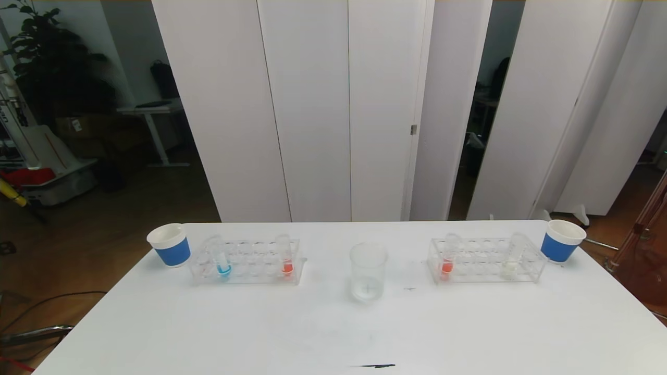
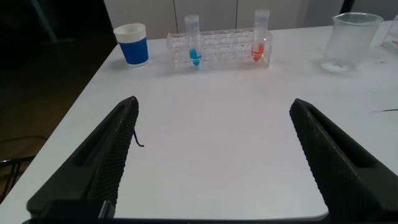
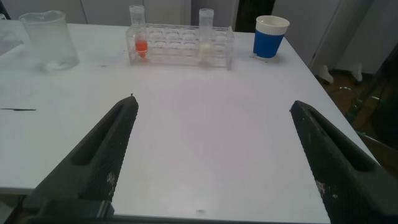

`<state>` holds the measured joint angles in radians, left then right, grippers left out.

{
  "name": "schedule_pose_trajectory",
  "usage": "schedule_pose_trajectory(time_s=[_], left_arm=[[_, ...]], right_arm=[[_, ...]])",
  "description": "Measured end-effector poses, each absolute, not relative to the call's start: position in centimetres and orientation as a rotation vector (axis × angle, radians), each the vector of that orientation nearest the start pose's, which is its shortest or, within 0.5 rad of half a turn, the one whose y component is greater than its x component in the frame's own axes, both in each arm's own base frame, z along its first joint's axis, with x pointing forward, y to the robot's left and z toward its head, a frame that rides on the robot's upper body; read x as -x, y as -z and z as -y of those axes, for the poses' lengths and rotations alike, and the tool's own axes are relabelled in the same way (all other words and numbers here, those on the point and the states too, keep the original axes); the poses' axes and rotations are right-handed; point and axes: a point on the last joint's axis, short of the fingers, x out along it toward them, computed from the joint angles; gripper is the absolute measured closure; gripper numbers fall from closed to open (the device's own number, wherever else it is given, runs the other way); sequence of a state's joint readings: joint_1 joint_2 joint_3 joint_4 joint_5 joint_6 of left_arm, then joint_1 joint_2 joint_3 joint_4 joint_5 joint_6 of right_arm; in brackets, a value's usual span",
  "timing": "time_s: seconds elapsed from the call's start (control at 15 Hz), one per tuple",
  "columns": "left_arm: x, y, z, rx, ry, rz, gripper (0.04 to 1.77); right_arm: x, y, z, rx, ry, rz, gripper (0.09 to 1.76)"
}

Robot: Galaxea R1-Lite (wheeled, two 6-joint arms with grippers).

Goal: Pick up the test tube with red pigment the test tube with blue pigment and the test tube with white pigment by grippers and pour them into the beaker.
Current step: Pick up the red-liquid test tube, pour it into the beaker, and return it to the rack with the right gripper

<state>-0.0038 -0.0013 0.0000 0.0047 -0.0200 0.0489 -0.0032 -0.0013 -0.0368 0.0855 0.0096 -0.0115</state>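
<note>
Spanning the whole scene, the white bench carries two clear racks, the left rack and the right rack, with the beaker standing upright between them. A blue-and-white paper cup sits just beside the left rack's outer end, and a second cup beside the right rack's. The blue tube and a red tube stand upright in the left rack; another red tube and the white tube stand in the right rack. The left gripper and right gripper hover over the bench's near edge, jaws wide apart, holding nothing.
</note>
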Motion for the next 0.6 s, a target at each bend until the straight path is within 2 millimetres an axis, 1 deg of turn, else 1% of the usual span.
schedule_pose_trajectory(time_s=[0.6], left_arm=[[2.29, -7.50, 0.04, -0.048, 0.024, -0.002, 0.07]], right_arm=[[2.59, -7.68, -0.03, 0.012, -0.006, -0.048, 0.10]])
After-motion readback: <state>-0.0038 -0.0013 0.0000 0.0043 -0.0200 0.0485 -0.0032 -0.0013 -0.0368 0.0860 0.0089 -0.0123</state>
